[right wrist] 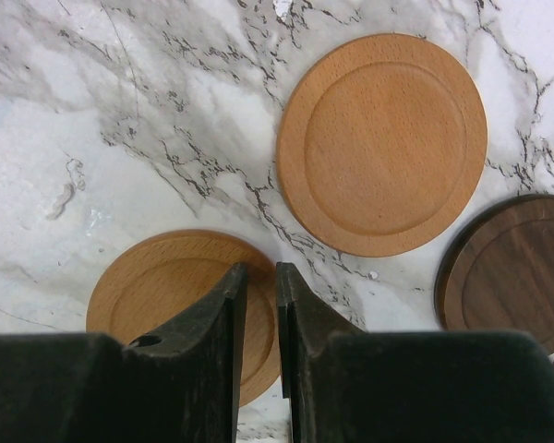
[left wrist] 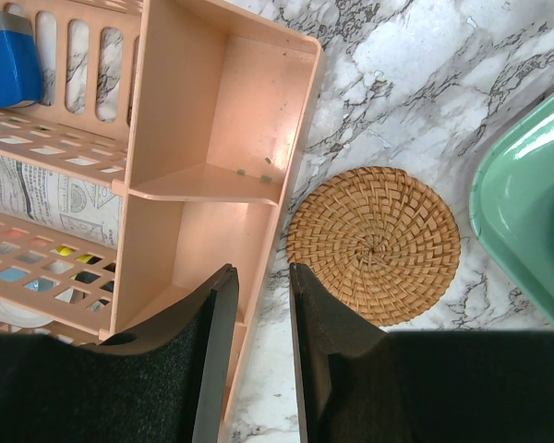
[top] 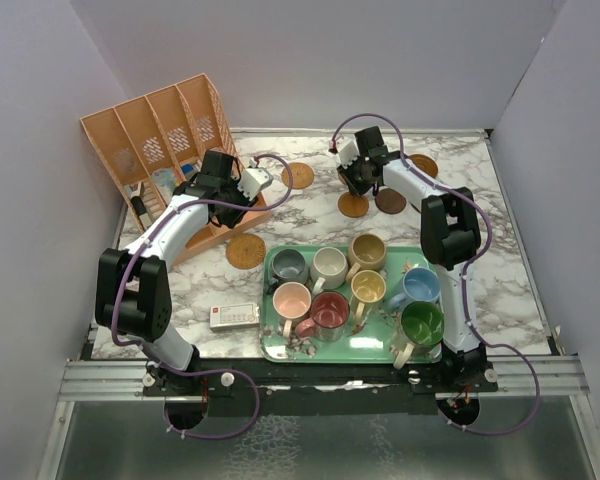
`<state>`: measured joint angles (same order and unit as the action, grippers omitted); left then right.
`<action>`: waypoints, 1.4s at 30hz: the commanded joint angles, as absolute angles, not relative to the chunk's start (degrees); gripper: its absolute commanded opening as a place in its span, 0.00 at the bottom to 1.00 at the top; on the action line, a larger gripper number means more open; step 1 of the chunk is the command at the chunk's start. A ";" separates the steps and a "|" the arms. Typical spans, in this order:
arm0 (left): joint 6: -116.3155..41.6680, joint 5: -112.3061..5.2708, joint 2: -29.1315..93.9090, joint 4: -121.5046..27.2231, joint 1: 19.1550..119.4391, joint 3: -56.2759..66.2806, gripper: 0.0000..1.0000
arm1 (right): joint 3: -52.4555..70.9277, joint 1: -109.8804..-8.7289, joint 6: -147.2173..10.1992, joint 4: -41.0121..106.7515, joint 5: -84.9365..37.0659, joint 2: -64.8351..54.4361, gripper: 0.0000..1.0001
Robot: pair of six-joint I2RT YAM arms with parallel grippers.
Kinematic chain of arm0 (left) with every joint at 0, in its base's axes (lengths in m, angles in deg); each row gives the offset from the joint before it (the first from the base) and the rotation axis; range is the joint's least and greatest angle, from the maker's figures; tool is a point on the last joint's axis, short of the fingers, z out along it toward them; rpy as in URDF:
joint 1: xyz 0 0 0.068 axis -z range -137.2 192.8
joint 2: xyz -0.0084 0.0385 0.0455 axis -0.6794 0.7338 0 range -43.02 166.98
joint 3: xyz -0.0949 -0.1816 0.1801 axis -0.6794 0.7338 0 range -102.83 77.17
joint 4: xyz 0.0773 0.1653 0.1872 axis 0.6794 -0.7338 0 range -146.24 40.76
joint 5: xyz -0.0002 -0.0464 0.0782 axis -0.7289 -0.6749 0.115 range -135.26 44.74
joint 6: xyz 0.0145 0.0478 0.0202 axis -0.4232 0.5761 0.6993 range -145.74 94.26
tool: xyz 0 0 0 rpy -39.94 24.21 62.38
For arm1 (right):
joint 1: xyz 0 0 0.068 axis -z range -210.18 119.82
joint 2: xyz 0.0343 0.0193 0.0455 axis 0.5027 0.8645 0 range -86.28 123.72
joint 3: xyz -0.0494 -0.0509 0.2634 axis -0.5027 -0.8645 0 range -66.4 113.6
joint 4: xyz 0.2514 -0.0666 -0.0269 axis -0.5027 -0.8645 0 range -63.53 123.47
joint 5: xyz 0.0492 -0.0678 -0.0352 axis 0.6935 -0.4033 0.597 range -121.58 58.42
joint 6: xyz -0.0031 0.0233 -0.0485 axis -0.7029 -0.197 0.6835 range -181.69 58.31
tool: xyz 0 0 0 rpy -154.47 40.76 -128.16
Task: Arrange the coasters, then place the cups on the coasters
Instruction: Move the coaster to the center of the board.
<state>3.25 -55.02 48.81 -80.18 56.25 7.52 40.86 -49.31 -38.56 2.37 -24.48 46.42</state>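
Left wrist: woven coaster (left wrist: 374,245) on open marble (left wrist: 425,83) between organizer (left wrist: 212,138) and tray rim (left wrist: 512,208)

Robot lab test cell, plain white panel walls (top: 330,60), marble-look table (top: 515,255), aluminium rail (top: 100,378)

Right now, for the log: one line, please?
coasters: scattered; cups: all on tray; left gripper: jaws ajar, empty; right gripper: jaws ajar, over light coaster
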 commanded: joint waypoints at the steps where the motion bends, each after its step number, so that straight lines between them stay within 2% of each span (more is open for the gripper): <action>1: 3.00 -55.01 48.26 -79.74 55.93 7.14 0.33 | 39.83 -48.58 -38.02 0.59 -28.70 50.65 0.19; 24: 3.01 -55.01 48.57 -79.82 55.89 7.06 0.33 | 40.78 -48.54 -37.57 0.06 -28.23 51.11 0.19; 36: 3.42 -54.79 47.56 -80.10 55.89 7.06 0.33 | 42.79 -48.57 -36.93 -2.91 -22.04 48.76 0.27; 42: 5.44 -56.58 45.96 -81.09 55.93 8.38 0.37 | 44.81 -48.61 -37.53 -4.04 -20.17 46.87 0.33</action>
<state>3.71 -55.06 48.79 -80.25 56.25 7.55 43.01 -48.81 -37.44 0.76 -23.06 47.15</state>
